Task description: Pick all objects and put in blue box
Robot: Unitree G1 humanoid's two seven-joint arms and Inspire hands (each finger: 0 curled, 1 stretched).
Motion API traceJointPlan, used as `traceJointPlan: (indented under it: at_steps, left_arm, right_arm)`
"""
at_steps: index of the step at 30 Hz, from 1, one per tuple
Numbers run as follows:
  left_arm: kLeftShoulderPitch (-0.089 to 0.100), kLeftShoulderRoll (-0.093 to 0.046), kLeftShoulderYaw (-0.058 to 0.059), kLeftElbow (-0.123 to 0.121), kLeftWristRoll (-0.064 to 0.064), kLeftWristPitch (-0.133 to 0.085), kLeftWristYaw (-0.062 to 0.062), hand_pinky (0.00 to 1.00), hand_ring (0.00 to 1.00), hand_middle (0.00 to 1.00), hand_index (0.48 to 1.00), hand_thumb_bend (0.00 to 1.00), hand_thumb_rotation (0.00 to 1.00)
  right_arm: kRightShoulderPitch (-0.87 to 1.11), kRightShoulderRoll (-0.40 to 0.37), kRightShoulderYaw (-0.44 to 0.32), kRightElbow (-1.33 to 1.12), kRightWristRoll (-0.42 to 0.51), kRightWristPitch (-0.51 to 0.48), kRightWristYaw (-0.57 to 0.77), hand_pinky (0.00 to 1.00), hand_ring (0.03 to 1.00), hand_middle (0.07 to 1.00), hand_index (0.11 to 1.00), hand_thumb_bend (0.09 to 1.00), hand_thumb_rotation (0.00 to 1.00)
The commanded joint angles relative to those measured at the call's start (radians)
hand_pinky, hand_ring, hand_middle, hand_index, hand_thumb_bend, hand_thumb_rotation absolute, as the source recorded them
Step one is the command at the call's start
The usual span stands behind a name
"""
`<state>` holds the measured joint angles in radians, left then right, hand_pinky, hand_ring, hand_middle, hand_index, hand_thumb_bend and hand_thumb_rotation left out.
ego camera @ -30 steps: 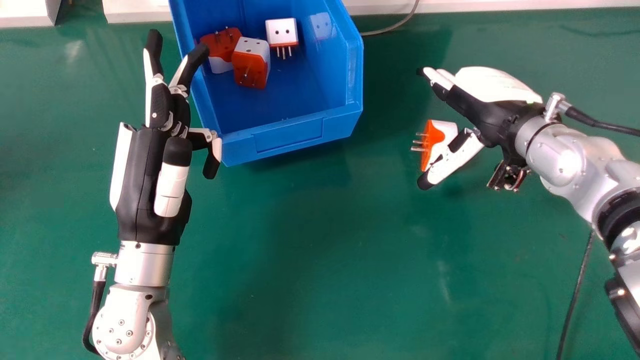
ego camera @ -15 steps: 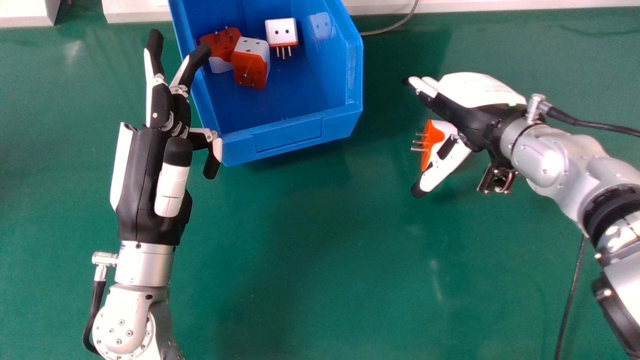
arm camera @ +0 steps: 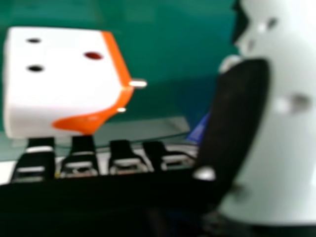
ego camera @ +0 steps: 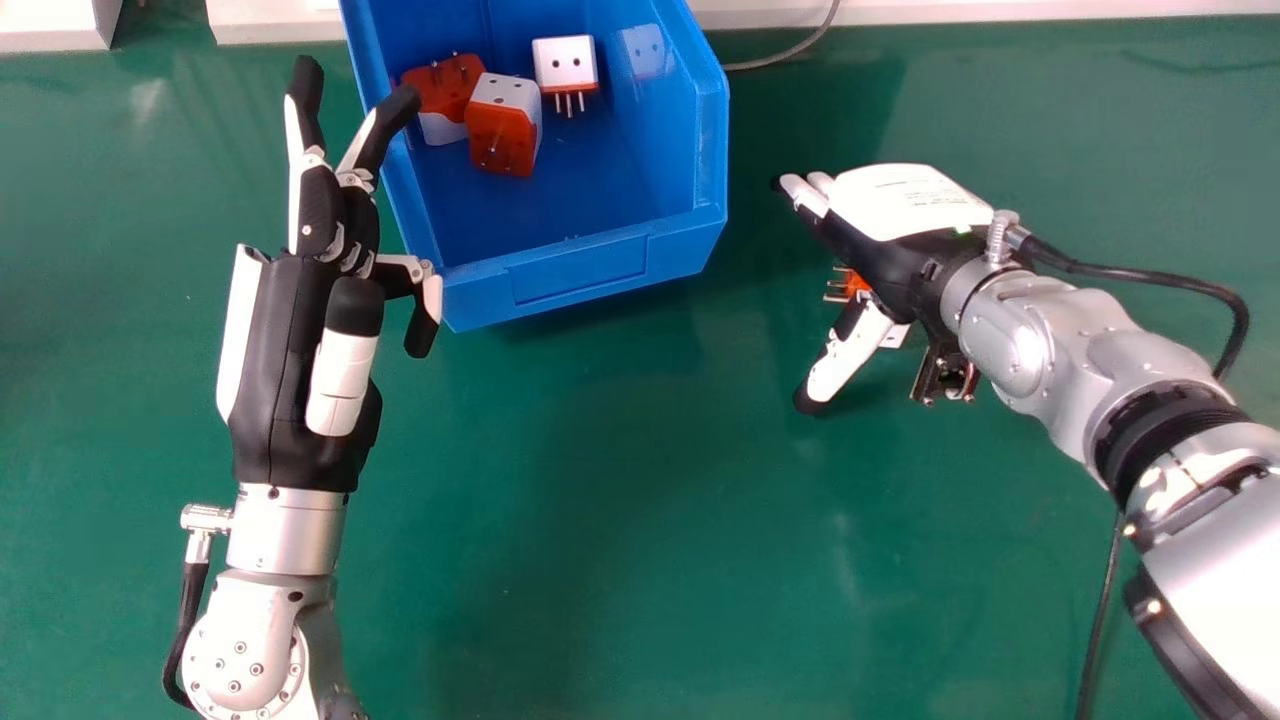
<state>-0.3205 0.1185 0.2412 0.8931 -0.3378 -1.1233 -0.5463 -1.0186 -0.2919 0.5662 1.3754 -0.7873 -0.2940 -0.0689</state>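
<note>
We log the right hand (ego camera: pixel 895 268) over the green table (ego camera: pixel 620 500), fingers straight, thumb spread wide from them. Loose plug adapter (ego camera: pixel 856 285), white and orange, sits partly beneath it, right of the blue box (ego camera: pixel 580 282), metal pins aimed boxward. From the right hand view we see its socket holes and white body close by the fingers; contact we cannot tell. In the box we count three more: orange-topped adapter (ego camera: pixel 447 88), pins up; middle adapter (ego camera: pixel 503 135) beside it, pins toward us; white-faced adapter (ego camera: pixel 565 62), pins down. Left hand (ego camera: pixel 285 370) lies left of the box, fingers relaxed.
</note>
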Motion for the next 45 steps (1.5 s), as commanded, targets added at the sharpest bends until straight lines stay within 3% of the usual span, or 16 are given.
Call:
traceJointPlan:
  at_steps: [1, 8, 29, 37, 45]
  left_arm:
    - [0.006, 0.002, 0.0, -0.024, -0.011, -0.007, -0.007, 0.0, 0.99, 0.93, 0.77, 1.0, 0.91]
    - [0.009, 0.001, -0.001, -0.031, -0.004, -0.006, 0.001, 0.0, 0.99, 0.93, 0.77, 1.0, 0.91]
    - [0.018, 0.015, 0.001, -0.039, -0.007, -0.003, -0.001, 0.0, 1.0, 0.93, 0.767, 1.0, 0.91]
    - [0.019, 0.02, 0.0, -0.041, -0.001, -0.003, 0.003, 0.0, 1.0, 0.93, 0.765, 1.0, 0.91]
    - [0.011, 0.021, -0.002, -0.037, 0.007, 0.002, 0.007, 0.0, 1.0, 0.93, 0.763, 1.0, 0.91]
  right_arm:
    - [-0.014, -0.007, 0.004, 0.0, 0.001, -0.004, -0.017, 0.82, 0.922, 0.99, 0.99, 1.0, 0.27]
    - [-0.02, -0.023, -0.002, 0.002, 0.004, -0.012, 0.028, 0.8, 0.921, 0.985, 0.989, 1.0, 0.26]
    - [-0.004, -0.049, -0.05, 0.012, 0.019, 0.086, 0.039, 0.8, 0.935, 0.983, 0.974, 1.0, 0.22]
    - [-0.001, -0.054, -0.039, 0.011, 0.004, 0.103, -0.006, 0.78, 0.924, 0.978, 0.967, 0.999, 0.22]
    - [0.001, -0.058, -0.028, 0.011, -0.003, 0.086, -0.033, 0.74, 0.871, 0.924, 0.922, 0.955, 0.14]
